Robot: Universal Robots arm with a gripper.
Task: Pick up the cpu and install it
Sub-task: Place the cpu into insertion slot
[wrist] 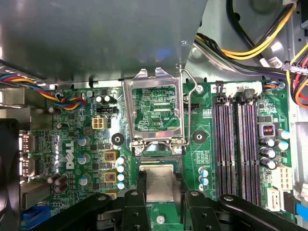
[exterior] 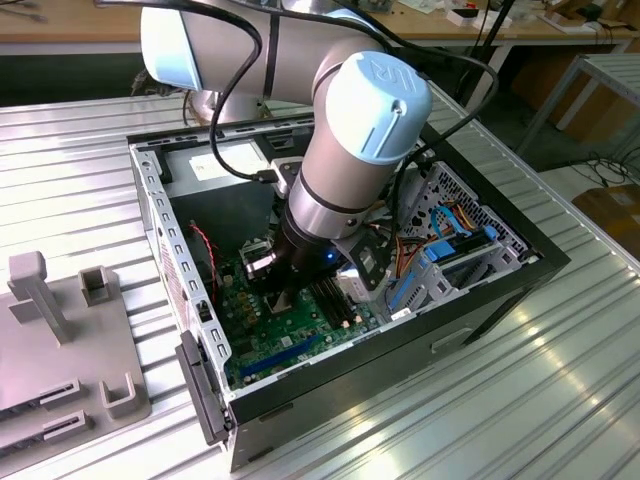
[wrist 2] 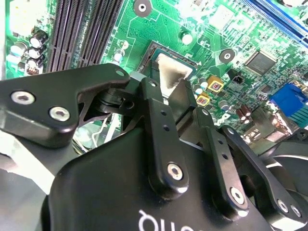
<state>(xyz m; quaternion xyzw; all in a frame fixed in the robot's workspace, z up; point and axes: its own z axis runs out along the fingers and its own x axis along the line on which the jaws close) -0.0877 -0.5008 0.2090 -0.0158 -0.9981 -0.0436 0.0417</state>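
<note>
The end effector [wrist: 160, 174] is closed narrowly on the cpu [wrist: 159, 188], gripping two of its edges at the socket [wrist: 156, 159] of the green motherboard [wrist: 207, 161]; whether the chip is seated I cannot tell. Just beside it the metal load plate [wrist: 154, 115] stands flipped open, with black memory slots [wrist: 238, 144] near. White lettering marks the board. The case [exterior: 500, 290] walls and bundled cables [wrist: 250, 50] hem it in. A grey fixture [exterior: 60, 330] sits on the table [exterior: 560, 400] at the exterior view's left.

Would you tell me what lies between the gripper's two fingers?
The cpu, its silver-grey top flanked by both fingers, beside the open socket frame, in the first wrist view.
</note>
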